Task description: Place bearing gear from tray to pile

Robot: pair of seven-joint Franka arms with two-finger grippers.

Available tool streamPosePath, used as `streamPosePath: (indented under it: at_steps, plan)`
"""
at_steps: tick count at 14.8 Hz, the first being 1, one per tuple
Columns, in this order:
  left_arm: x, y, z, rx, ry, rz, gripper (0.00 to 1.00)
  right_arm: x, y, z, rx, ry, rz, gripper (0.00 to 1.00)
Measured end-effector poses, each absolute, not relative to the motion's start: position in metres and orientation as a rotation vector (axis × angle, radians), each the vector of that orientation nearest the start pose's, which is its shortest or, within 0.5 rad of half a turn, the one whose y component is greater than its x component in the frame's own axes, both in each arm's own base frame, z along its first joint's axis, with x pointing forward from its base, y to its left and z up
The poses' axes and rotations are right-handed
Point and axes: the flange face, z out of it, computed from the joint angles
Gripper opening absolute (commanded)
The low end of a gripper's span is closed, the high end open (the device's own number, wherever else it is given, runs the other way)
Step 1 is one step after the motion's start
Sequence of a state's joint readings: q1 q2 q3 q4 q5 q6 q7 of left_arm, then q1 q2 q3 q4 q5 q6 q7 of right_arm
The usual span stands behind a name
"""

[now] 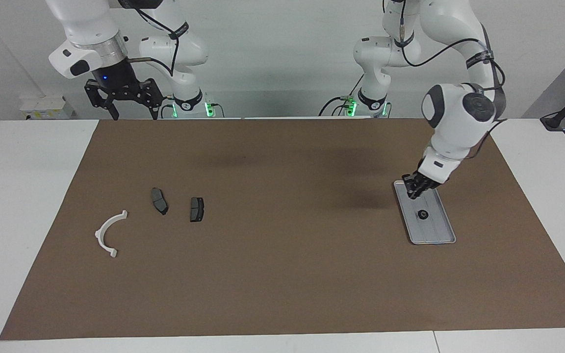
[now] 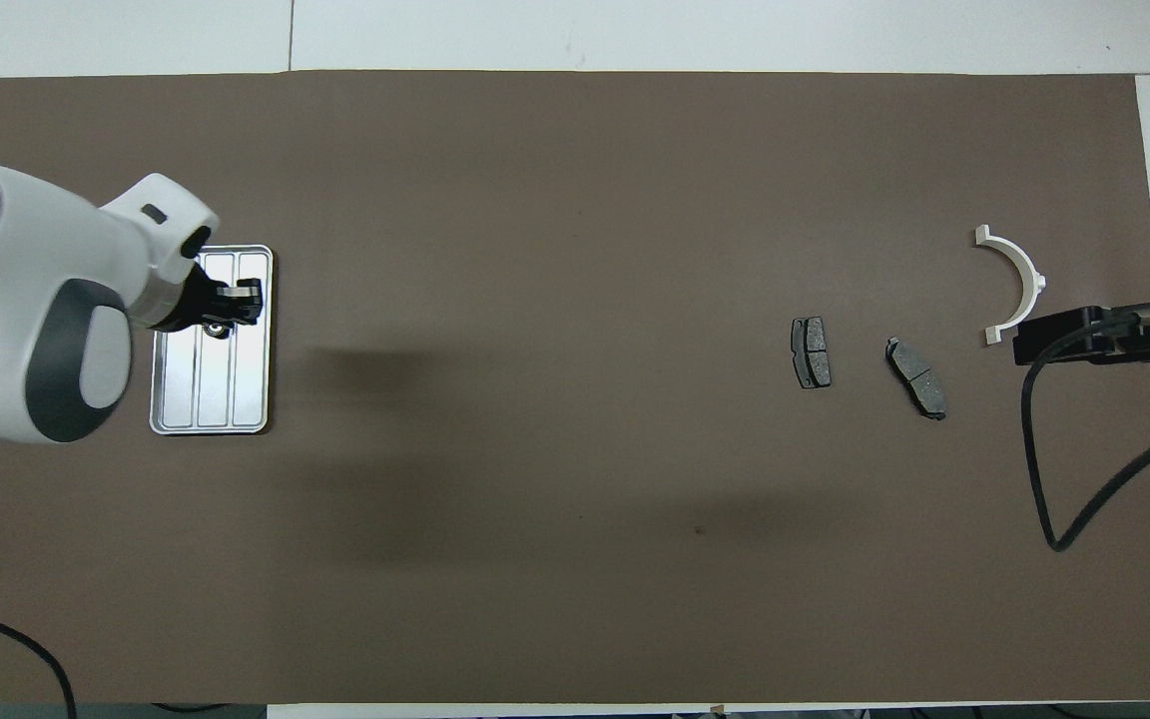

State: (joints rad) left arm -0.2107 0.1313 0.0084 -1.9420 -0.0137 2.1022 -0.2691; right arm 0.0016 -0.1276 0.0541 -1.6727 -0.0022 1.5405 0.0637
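Bearing gear (image 1: 423,214) lying mid-tray (image 1: 440,239), just clear of left gripper (image 1: 412,194), fingertips slightly apart, a part held: carry it to the pile; right gripper (image 1: 133,113) waiting, spread, empty.

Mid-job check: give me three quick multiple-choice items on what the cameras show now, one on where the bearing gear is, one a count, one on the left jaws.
1. Where is the bearing gear?
A. on the tray
B. beside the white bracket
C. on bare mat

2. How many brake pads lie in the pile?
A. one
B. two
C. four

3. The left gripper is:
A. gripping a part over the tray
B. open at the pile
C. holding a pad

Key: 1 A, it sits between the tray's ridges; 2 B, two dark pads lie side by side; 3 A, its jaws grip a part above the tray.
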Motion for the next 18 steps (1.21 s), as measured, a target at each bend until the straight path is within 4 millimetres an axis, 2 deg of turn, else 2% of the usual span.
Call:
streamPosePath:
  at_steps: [2, 4, 7, 9, 10, 12, 14, 18]
  plan:
    - [0.562, -0.197, 0.423, -3.142, -0.169, -0.065, 0.21, 0.514, 0.031, 0.631, -3.150, 0.010, -0.015, 1.00]
    - [0.538, -0.261, 0.422, -3.138, -0.201, -0.071, 0.21, 0.522, 0.032, 0.609, -3.149, 0.007, -0.044, 1.00]
    - [0.509, -0.326, 0.400, -3.096, -0.269, -0.097, 0.21, 0.530, 0.034, 0.570, -3.147, 0.005, -0.051, 1.00]
    - [0.494, -0.362, 0.371, -3.075, -0.302, -0.096, 0.21, 0.537, 0.034, 0.546, -3.146, 0.025, -0.053, 1.00]
    - [0.489, -0.377, 0.355, -3.070, -0.318, -0.097, 0.21, 0.541, 0.034, 0.535, -3.145, 0.038, -0.048, 1.00]
    - [0.489, -0.394, 0.337, -3.074, -0.347, -0.109, 0.21, 0.551, 0.034, 0.514, -3.143, 0.045, -0.051, 1.00]
    - [0.492, -0.402, 0.329, -3.082, -0.361, -0.122, 0.21, 0.561, 0.034, 0.494, -3.140, 0.046, -0.053, 1.00]
    - [0.497, -0.405, 0.327, -3.102, -0.372, -0.153, 0.21, 0.579, 0.041, 0.457, -3.135, 0.030, -0.064, 1.00]
